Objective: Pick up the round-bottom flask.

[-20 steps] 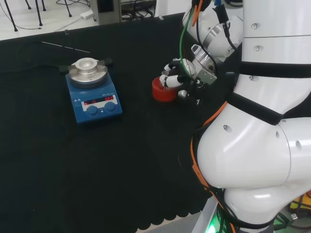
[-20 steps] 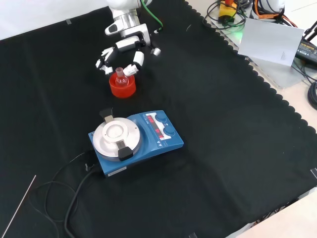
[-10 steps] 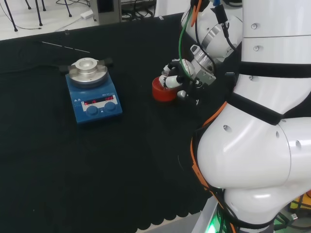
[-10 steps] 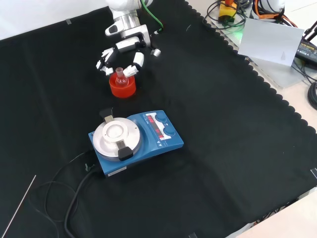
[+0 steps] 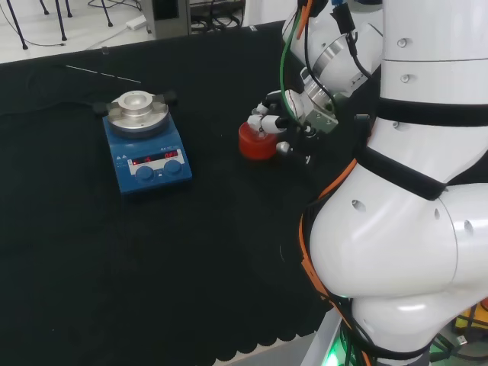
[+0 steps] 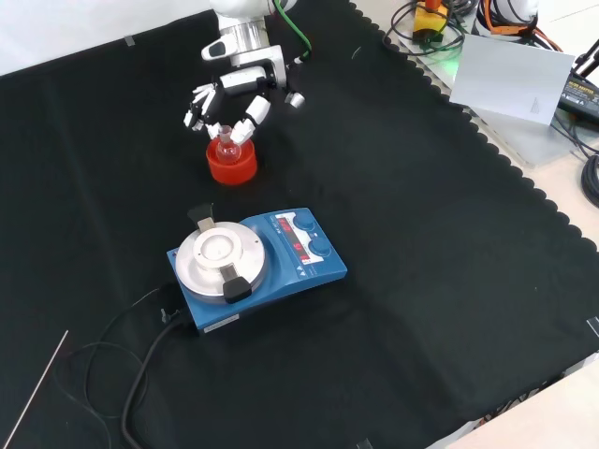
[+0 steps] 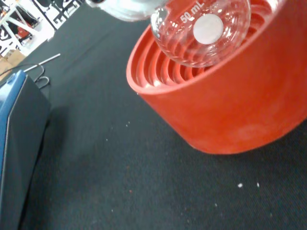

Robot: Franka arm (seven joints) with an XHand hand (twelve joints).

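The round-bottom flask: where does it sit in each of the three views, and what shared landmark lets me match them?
Head view: the round-bottom flask is centre-right, atop the red ribbed stand, under the hand.
Front view: the flask is upper left, its neck between the fingers.
Wrist view: its clear bulb fills the upper middle, above the stand's ribs.
Shared landmark: the red stand; the blue hotplate stirrer also helps.

Robot hand (image 6: 227, 94) low over the cloth, fingers (image 5: 262, 122) curled inward

I counted one round-bottom flask (image 7: 201, 31); one red ribbed stand (image 6: 231, 164); one blue hotplate (image 6: 255, 265); one thin rod (image 5: 102, 74); one hand (image 6: 229, 94).
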